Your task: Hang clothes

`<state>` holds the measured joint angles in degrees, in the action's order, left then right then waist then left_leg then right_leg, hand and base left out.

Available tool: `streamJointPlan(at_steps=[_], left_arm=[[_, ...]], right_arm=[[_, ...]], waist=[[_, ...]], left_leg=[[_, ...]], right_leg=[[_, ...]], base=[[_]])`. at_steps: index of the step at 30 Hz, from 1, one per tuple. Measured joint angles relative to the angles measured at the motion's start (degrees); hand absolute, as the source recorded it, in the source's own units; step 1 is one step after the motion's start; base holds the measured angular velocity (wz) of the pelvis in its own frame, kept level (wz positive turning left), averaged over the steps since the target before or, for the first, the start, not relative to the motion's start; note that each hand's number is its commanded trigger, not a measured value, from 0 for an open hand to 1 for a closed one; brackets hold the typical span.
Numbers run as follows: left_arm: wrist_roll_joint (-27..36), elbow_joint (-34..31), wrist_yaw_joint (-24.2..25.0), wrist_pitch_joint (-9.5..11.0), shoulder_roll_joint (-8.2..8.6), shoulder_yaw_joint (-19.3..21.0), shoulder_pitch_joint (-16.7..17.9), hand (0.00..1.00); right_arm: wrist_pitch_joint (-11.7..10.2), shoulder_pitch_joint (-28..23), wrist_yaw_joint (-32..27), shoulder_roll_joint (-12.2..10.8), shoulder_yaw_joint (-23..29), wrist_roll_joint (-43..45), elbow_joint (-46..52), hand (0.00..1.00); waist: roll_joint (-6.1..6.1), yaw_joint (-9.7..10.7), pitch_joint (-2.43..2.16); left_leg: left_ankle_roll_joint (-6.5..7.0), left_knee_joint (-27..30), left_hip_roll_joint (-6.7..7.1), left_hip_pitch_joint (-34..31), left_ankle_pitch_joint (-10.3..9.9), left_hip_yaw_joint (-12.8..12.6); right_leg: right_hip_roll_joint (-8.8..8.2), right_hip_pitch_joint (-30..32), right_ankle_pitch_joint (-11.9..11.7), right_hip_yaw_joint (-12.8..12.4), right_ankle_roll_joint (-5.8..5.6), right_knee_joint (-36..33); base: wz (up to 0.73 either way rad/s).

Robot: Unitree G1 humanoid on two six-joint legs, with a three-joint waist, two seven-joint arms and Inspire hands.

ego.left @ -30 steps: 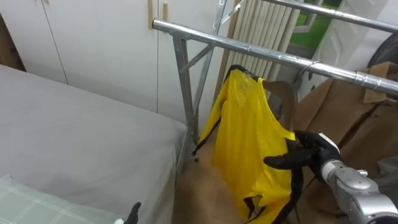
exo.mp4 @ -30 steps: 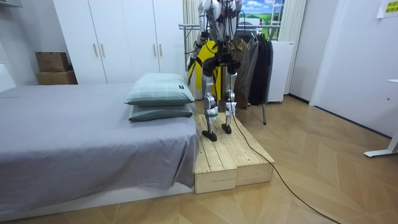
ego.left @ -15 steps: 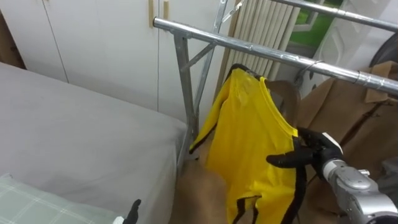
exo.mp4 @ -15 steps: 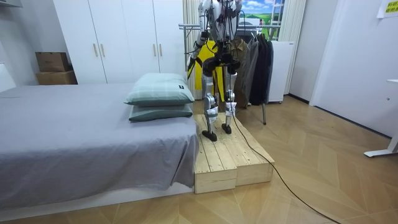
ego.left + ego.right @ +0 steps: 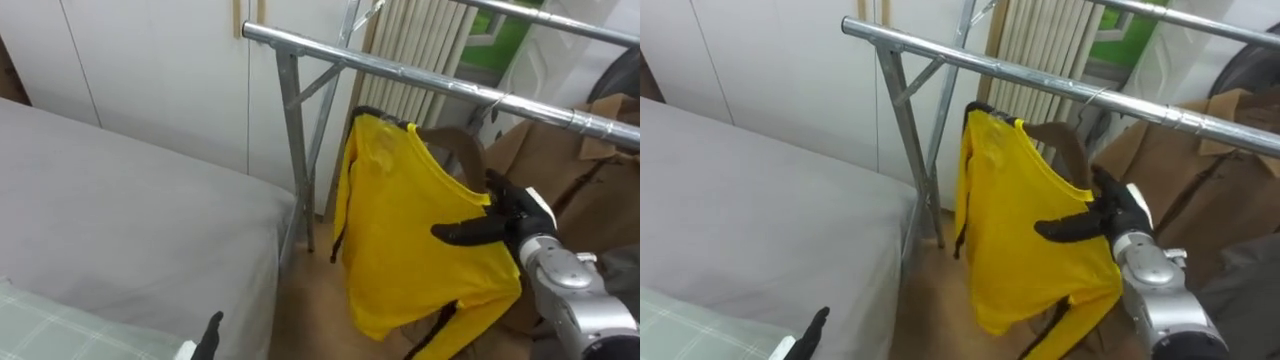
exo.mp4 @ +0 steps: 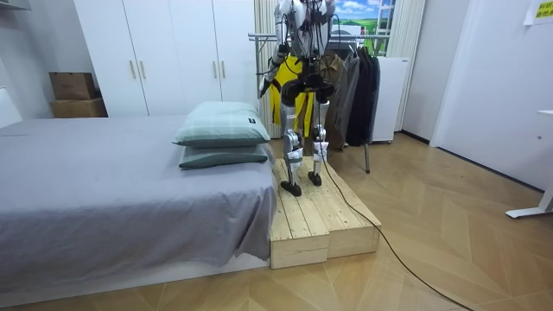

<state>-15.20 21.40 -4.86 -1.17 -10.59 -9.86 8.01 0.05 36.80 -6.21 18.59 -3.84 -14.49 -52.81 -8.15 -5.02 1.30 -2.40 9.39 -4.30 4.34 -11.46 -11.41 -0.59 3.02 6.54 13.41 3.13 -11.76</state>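
Left eye view has the right hand [image 5: 513, 222] open beside the tilted yellow shirt [image 5: 410, 240] below the left end of the rail [image 5: 400, 72]; it should level and settle the shirt there

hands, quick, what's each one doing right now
left hand: low beside the bed, cannot be told
right hand: open beside the yellow shirt at its shoulder

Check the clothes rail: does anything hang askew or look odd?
Yes. The yellow garment is tilted below the metal rail: its shoulder line slopes down to the right hand open beside it, and its hem bunches up.
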Motion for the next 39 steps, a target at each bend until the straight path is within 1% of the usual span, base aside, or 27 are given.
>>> streamJointPlan(at_steps=[2,4,5,7,10,13,16,18,19,23,24,25,26,28,29,31,32,33,34,35,36,38,39], left_arm=[[0.0,0.0,0.0,-0.1,-0.01,-0.1,0.0,0.0],[-0.1,0.0,0.0,-0.3,-0.06,-0.4,0.0,0.0],[-0.1,0.0,0.0,-0.3,-0.11,-0.4,0.0,0.0],[0.0,0.0,0.0,-0.3,-0.08,-0.6,0.0,0.0],[0.0,0.1,-0.1,-0.3,0.26,-0.6,0.0,0.0],[-0.1,0.2,-0.1,-0.3,0.59,-0.5,0.0,0.0],[0.0,0.1,-0.1,-0.3,1.06,-0.5,0.0,0.0],[0.0,0.1,-0.1,-0.3,1.06,-0.5,0.0,0.0],[0.0,0.1,-0.1,-0.3,1.07,-0.5,0.0,0.0],[-0.1,0.1,-0.8,-0.5,0.99,-0.6,0.0,0.0],[-0.3,0.1,-1.2,-0.5,0.99,-0.7,0.0,0.0],[-0.2,0.1,-1.2,-0.5,0.96,-0.8,0.0,0.0],[-0.2,0.1,-1.3,-0.5,0.95,-0.9,0.0,0.0],[-0.1,0.0,-1.7,-0.5,0.77,-1.2,0.0,0.0],[0.0,0.0,-2.0,-0.5,0.73,-1.2,-0.1,0.0],[-0.1,0.0,-2.5,-0.5,0.43,-2.0,-0.4,0.0],[-0.1,0.0,-2.5,-0.5,0.43,-2.1,-0.5,0.0],[-0.1,0.0,-2.5,-0.5,0.43,-2.3,-0.6,0.0],[-0.1,0.0,-2.5,-0.4,0.41,-2.3,-0.6,0.0],[-0.1,0.0,-2.5,-0.4,0.35,-2.3,-0.6,0.0],[0.0,0.1,-2.5,-0.3,0.18,-2.3,-0.7,0.0],[0.2,0.1,-2.5,0.0,0.24,-2.2,-1.1,0.0],[1.3,0.8,-2.6,0.4,0.45,-2.3,-1.7,0.0]], right_arm=[[0.0,0.1,-2.2,0.0,1.5,-1.7,1.3,0.0],[0.0,0.1,-4.7,0.0,3.1,-4.3,3.3,0.0],[0.0,0.1,-5.3,0.0,3.1,-5.0,3.7,0.0],[0.0,0.1,-6.4,-0.2,3.1,-8.4,5.2,0.0],[0.0,0.1,-7.1,-0.2,3.1,-9.8,6.3,0.0],[0.0,0.1,-7.5,-0.2,3.1,-9.8,6.9,0.0],[0.0,0.1,-8.1,-0.2,3.5,-9.8,7.0,0.0],[0.0,0.1,-8.2,-0.2,4.2,-9.7,7.6,0.0],[0.0,0.1,-8.5,-0.2,5.1,-9.7,8.4,0.0],[0.0,0.1,-10.0,-0.2,5.3,-9.7,10.7,0.0],[0.0,0.0,-10.5,-0.2,5.2,-9.5,11.1,0.0],[0.0,-0.8,-11.2,-0.2,5.1,-8.5,12.7,0.0],[0.0,-1.4,-11.6,-0.2,5.1,-7.6,14.0,0.0],[-0.1,-2.7,-13.1,-0.2,4.3,-5.4,16.8,0.0],[-0.1,-2.9,-13.4,-0.2,4.0,-5.3,17.2,0.0],[-1.1,-5.6,-14.5,-0.2,2.7,-5.1,18.6,0.0],[-1.3,-6.5,-14.6,-0.3,2.5,-5.1,18.9,0.0],[-1.3,-8.4,-14.8,-0.3,2.3,-4.9,19.8,0.0],[-1.3,-10.6,-14.8,-0.5,2.2,-3.5,21.0,0.0],[-1.3,-11.7,-14.8,-0.6,2.0,-2.7,21.6,0.0],[-1.7,-13.5,-14.6,-0.7,1.3,-0.7,21.9,0.0],[-1.7,-16.3,-14.2,-0.8,1.2,2.0,22.9,0.0],[-1.8,-18.0,-14.2,-0.8,1.2,3.8,23.5,0.0]], waist=[[0.14,0.1,0.0],[0.69,0.5,-0.01],[0.87,0.6,-0.01],[1.69,1.6,-0.01],[2.38,2.3,-0.04],[2.51,3.1,-0.07],[2.56,3.5,-0.1],[2.6,4.0,-0.12],[2.71,4.1,-0.19],[3.03,5.0,-0.4],[3.22,5.3,-0.51],[3.45,5.3,-0.67],[3.56,5.3,-0.73],[3.91,5.1,-0.95],[3.94,5.3,-0.96],[3.94,5.7,-0.96],[3.94,5.7,-0.96],[3.95,6.0,-0.96],[3.94,5.9,-0.95],[3.95,6.0,-0.94],[3.97,6.4,-0.93],[3.98,6.5,-0.91],[4.07,6.5,-0.85]], left_leg=[[0.0,0.0,-0.01,0.1,0.0,0.0],[0.0,0.0,0.01,0.1,0.0,-0.1],[0.0,0.0,0.02,0.1,0.0,-0.1],[0.0,0.0,0.02,0.1,0.0,0.0],[0.0,0.0,-0.01,0.2,0.0,-0.1],[0.0,0.0,-0.05,0.1,0.0,-0.1],[0.0,0.0,0.0,0.2,0.0,-0.4],[0.0,0.0,0.01,0.2,0.0,-0.4],[0.0,0.0,0.02,0.2,0.0,-0.5],[0.0,0.0,0.03,0.2,0.0,-0.8],[0.0,0.0,0.02,0.2,0.0,-1.0],[0.01,0.0,0.03,0.3,0.0,-1.1],[0.01,0.0,0.03,0.3,0.0,-1.2],[0.01,0.0,-0.11,0.4,0.0,-2.4],[0.01,0.0,-0.12,0.4,0.0,-2.5],[0.01,-0.1,-0.24,0.8,0.0,-2.8],[0.01,-0.1,-0.24,1.0,0.0,-2.9],[0.01,-0.1,-0.24,1.2,0.0,-3.0],[0.0,-0.1,-0.23,1.4,0.0,-3.5],[0.01,-0.1,-0.23,1.5,0.0,-3.7],[0.01,-0.1,-0.21,1.5,0.0,-4.0],[0.01,-0.1,-0.11,1.4,0.0,-4.3],[0.01,-0.1,-0.06,1.4,0.0,-4.4]], right_leg=[[0.04,0.0,0.0,-0.1,0.0,0.0],[0.07,0.0,0.0,-0.1,0.0,0.0],[0.08,0.0,0.0,-0.1,0.0,0.0],[0.02,-0.1,0.0,0.0,0.0,0.0],[0.05,-0.1,0.0,-0.2,0.0,0.0],[0.09,-0.1,0.0,-0.2,0.0,0.0],[0.08,0.0,0.0,-0.5,0.0,-0.1],[0.07,0.0,0.0,-0.6,0.0,-0.1],[0.07,0.0,0.0,-0.6,-0.03,-0.1],[0.07,0.2,-0.1,-0.9,-0.07,-0.2],[0.13,0.2,-0.1,-1.1,-0.1,-0.2],[0.28,0.4,-0.3,-1.7,-0.12,-0.2],[0.59,0.4,-0.3,-1.8,-0.11,-0.2],[0.68,0.9,-0.5,-2.6,0.0,-0.4],[0.67,1.1,-0.5,-2.7,0.03,-0.5],[0.7,0.9,-0.5,-2.8,0.05,-0.8],[0.7,0.8,-0.5,-2.8,0.05,-0.9],[0.65,0.7,-0.5,-2.8,0.05,-0.9],[0.69,0.7,-0.6,-3.3,0.05,-1.0],[0.71,0.7,-0.6,-3.5,0.1,-1.0],[0.71,0.8,-0.7,-3.7,0.14,-1.0],[0.66,1.1,-0.8,-4.0,0.13,-1.1],[0.65,1.2,-0.9,-4.4,0.12,-1.2]], base=[[-0.02],[-0.02],[0.0],[0.0],[0.0],[0.0],[-0.04],[0.0],[0.0],[-0.04],[-0.11],[-0.12],[-0.17],[-0.23],[-0.16],[-0.05],[-0.05],[-0.1],[-0.13],[-0.16],[-0.13],[-0.1],[-0.11]])
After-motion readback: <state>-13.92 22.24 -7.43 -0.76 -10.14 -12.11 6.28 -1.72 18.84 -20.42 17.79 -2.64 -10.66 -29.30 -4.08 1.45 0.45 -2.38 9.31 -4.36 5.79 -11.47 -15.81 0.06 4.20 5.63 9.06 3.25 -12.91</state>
